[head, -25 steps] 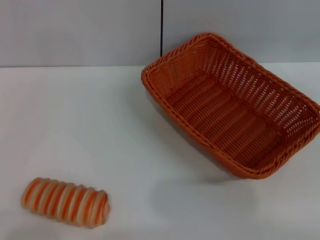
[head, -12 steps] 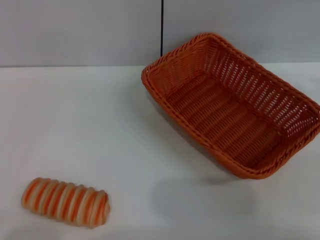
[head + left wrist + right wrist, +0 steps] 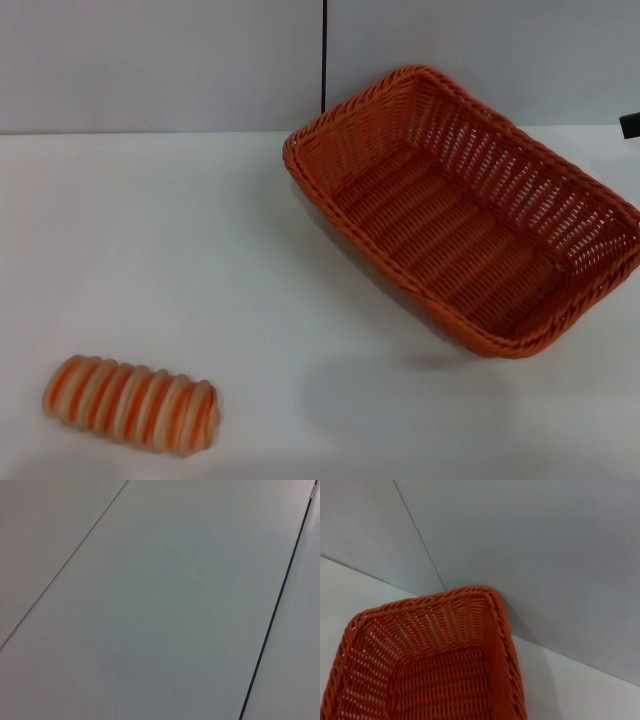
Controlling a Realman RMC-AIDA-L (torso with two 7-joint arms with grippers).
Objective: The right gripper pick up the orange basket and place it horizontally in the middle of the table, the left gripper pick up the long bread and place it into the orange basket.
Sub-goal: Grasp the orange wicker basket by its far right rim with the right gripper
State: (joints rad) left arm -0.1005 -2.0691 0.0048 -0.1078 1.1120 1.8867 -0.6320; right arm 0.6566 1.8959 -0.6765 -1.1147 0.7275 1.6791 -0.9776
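Head view: orange basket [image 3: 465,210] sits on the white desk [image 3: 200,250], right of centre and towards the back, set diagonally, empty. Long bread [image 3: 131,404] lies at the near left corner, well apart from it. A dark sliver at the right edge, level with the basket's far rim, is probably the right end effector [image 3: 630,125]; cannot tell whether it is released or clenched. Left end effector not in sight.

Left wrist view: bare wall panels and a dark seam only; no fingers, no task things.

Right wrist view: looks down into the basket's far corner [image 3: 427,665], so the camera is above and near it; own fingers not shown.

Handling, judged: basket light, stiff, openwork; the braided rim on the right-hand long side is the natural pinch point. Bread looks light, ridged, easy to grip across its middle.
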